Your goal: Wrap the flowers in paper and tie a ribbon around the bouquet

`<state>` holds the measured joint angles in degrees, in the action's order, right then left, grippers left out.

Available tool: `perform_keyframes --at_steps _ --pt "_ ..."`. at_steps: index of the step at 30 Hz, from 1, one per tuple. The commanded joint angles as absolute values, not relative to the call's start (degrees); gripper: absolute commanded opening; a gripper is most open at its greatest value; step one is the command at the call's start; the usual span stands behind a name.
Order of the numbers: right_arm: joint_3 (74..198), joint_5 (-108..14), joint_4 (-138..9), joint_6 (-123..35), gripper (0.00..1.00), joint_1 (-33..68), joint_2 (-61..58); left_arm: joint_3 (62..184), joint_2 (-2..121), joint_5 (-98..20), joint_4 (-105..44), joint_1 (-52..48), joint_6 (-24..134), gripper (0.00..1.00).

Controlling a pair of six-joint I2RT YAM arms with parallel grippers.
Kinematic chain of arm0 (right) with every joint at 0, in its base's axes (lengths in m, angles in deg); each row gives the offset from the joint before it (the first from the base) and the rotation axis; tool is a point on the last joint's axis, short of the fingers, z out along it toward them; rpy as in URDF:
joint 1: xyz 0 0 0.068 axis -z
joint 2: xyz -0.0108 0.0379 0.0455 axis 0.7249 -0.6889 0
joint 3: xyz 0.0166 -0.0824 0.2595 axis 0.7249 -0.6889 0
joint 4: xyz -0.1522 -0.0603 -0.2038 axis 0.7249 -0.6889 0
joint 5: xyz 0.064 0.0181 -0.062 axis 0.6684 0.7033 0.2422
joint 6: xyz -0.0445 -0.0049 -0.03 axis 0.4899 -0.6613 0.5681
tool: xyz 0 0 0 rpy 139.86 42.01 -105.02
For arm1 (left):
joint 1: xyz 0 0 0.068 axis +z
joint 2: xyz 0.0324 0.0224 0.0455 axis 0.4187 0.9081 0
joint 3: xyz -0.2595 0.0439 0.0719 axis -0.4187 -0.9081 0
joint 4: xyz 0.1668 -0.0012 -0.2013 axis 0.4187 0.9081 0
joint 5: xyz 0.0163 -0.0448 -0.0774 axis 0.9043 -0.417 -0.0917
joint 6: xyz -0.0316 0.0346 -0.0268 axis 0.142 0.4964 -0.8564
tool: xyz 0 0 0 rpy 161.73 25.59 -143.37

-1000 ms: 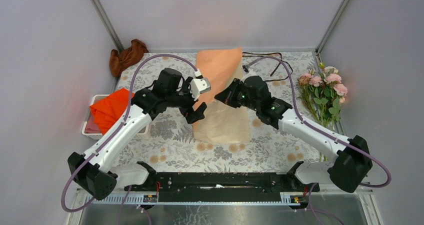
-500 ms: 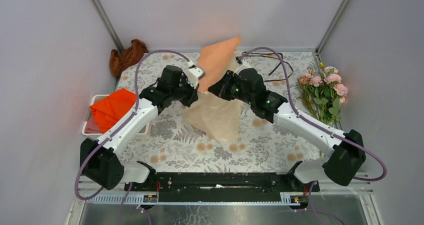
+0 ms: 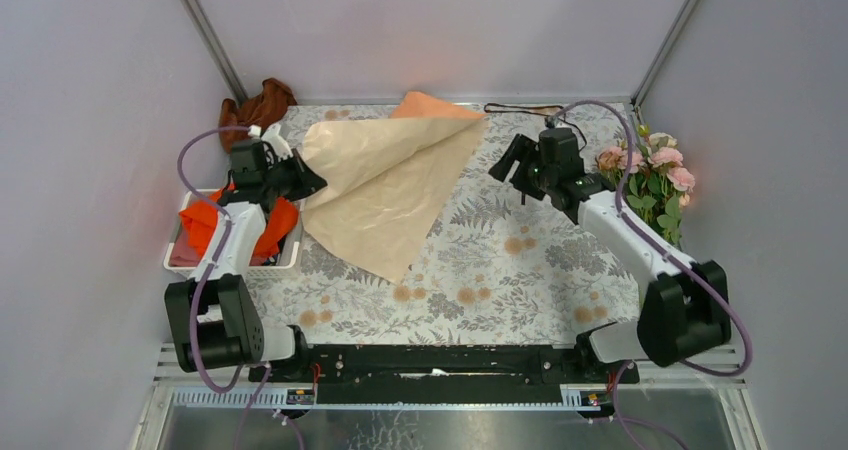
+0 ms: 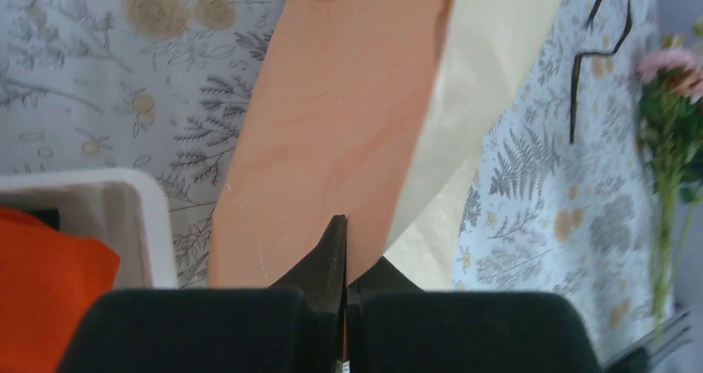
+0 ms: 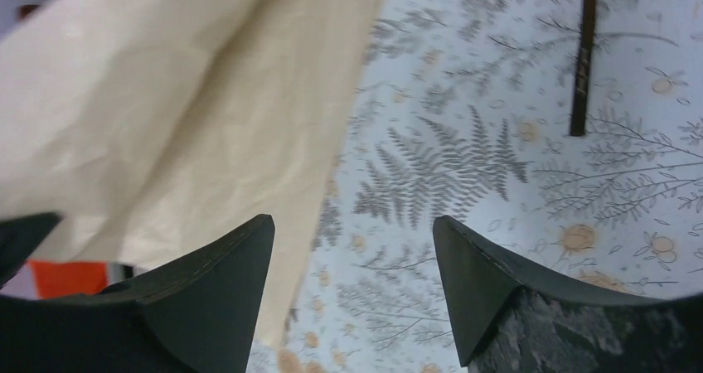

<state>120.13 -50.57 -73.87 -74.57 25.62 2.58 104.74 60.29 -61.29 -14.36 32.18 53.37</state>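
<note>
Both arms have swung apart since a second ago. The left gripper [image 3: 308, 180] has pulled the paper [image 3: 385, 185] over to the left, and the right gripper [image 3: 512, 160] has let go and backed off to the right.

The big sheet now lies mostly open on the flowery table [image 3: 500, 270]. One corner is lifted up near the white tray [image 3: 175, 260]. The left claw is shut tight on that corner. The right claw's fingers stand apart with nothing between them.

The flowers [image 3: 645, 175] lie at the right edge, well apart from the paper. The thin brown ribbon [image 3: 520, 108] lies at the far edge.

I think the job has only just begun. The flowers must still go on the sheet, then comes the wrapping, then the tying.

The left wrist view shows the pinch up close, on the peach side. The right wrist view shows the empty gap. Only the top view shows the whole sheet.
</note>
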Motion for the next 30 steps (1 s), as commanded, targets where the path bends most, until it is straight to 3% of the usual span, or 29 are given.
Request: perform_keyframes --at_steps 1,6,17,30 --pt "119.79 -42.66 -70.76 -75.24 0.79 27.58 -6.93 102.71 60.88 -68.92 -23.01 37.23 41.33 0.0" --pt "121.04 -33.57 -62.65 -82.48 0.82 27.05 -18.88 101.17 60.7 -70.98 -22.85 40.63 37.35 0.0" --pt "128.71 -33.39 -51.38 -92.52 0.8 20.01 -37.48 101.0 59.69 -71.93 -22.84 42.08 35.42 0.0" --pt "134.04 -32.95 -46.72 -97.81 0.8 15.86 -41.15 99.93 59.12 -72.46 -23.83 42.07 36.08 0.0"
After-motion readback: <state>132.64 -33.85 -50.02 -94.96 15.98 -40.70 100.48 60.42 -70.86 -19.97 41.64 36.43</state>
